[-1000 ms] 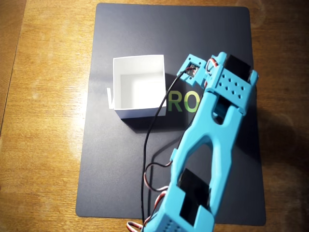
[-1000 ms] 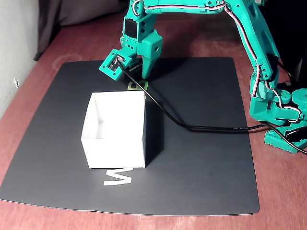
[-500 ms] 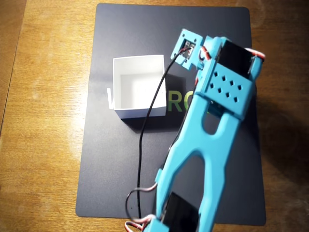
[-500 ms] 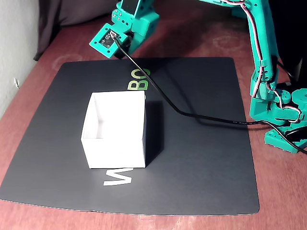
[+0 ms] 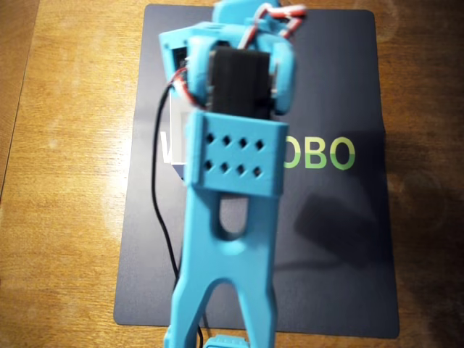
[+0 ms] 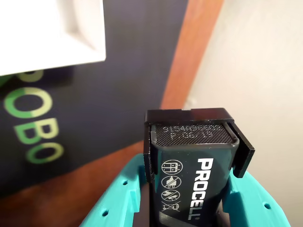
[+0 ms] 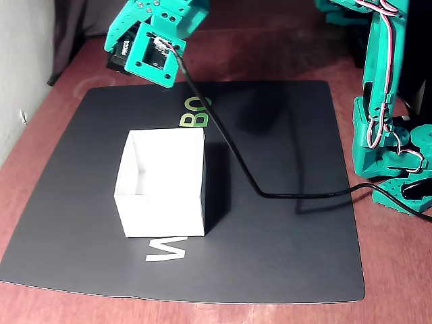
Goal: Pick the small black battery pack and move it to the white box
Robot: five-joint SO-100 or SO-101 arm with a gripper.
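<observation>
The small black battery pack (image 6: 191,156), with white PROCELL lettering, fills the lower middle of the wrist view, clamped between my teal fingers (image 6: 116,194). My gripper (image 6: 189,189) is shut on it. In the fixed view my gripper (image 7: 126,44) hangs high above the mat's far left corner, and the battery pack (image 7: 119,53) shows as a dark block at its left side. The white box (image 7: 162,182) stands on the mat, nearer the camera than the gripper and below it. In the overhead view the arm (image 5: 232,159) covers the box (image 5: 177,134) except for a thin white strip.
A black mat (image 7: 283,256) with green lettering (image 7: 194,113) covers the wooden table (image 5: 65,181). A black cable (image 7: 233,155) trails from the wrist across the mat to the arm's base (image 7: 391,169) at the right. A pale wall (image 7: 20,61) borders the left side.
The gripper has risen and swung left in the fixed view with the battery pack in it. In the overhead view the arm now lies over the box.
</observation>
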